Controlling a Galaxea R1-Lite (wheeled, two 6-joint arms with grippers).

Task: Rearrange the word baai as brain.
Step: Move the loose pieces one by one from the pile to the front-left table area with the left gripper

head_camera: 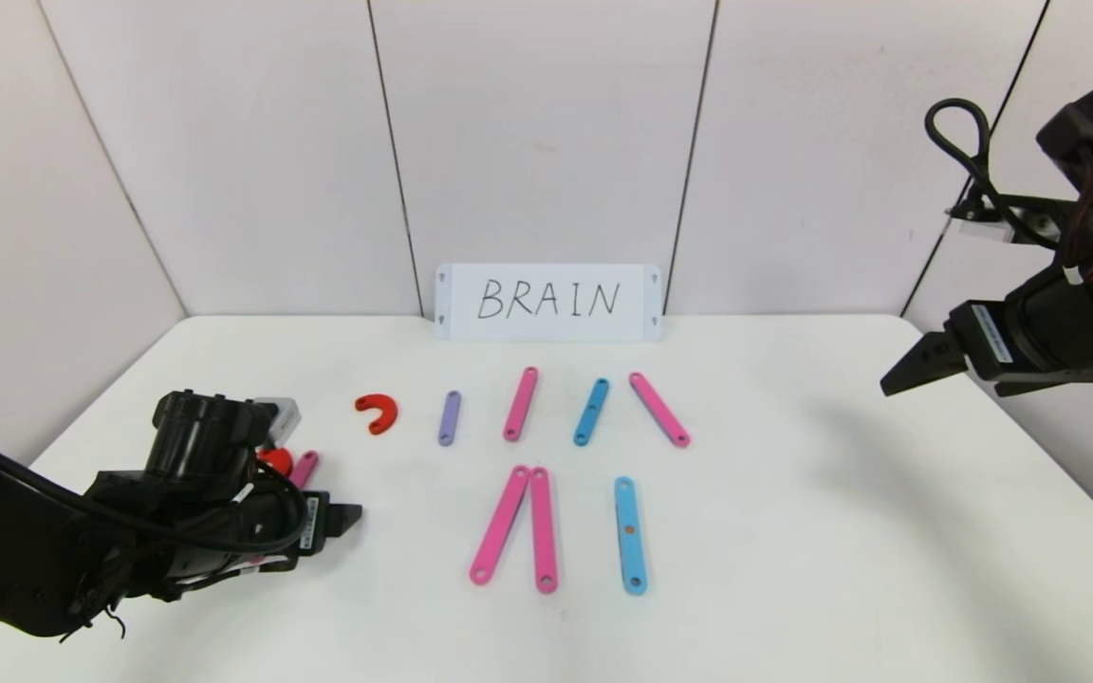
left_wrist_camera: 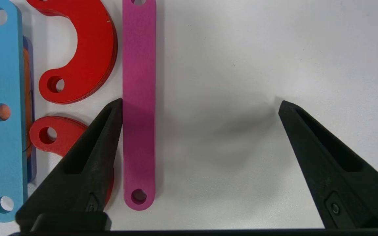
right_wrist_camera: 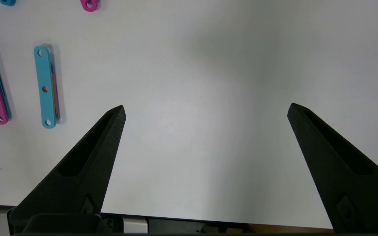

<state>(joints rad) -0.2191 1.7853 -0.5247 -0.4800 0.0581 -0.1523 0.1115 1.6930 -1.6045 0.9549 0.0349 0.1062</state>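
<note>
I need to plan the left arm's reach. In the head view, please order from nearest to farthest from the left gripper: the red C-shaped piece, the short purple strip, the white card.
From the left gripper:
1. Red C-shaped flat piece, just beyond it.
2. Short purple flat strip, further toward the table's middle.
3. White handwritten card, at the back wall.

A white table (head_camera: 793, 569) with rounded far corners fills the lower frame. Behind it, across the upper frame, stand pale wall panels (head_camera: 546, 133) divided by 4 thin dark seams. Soft shadows fall at right.
</note>
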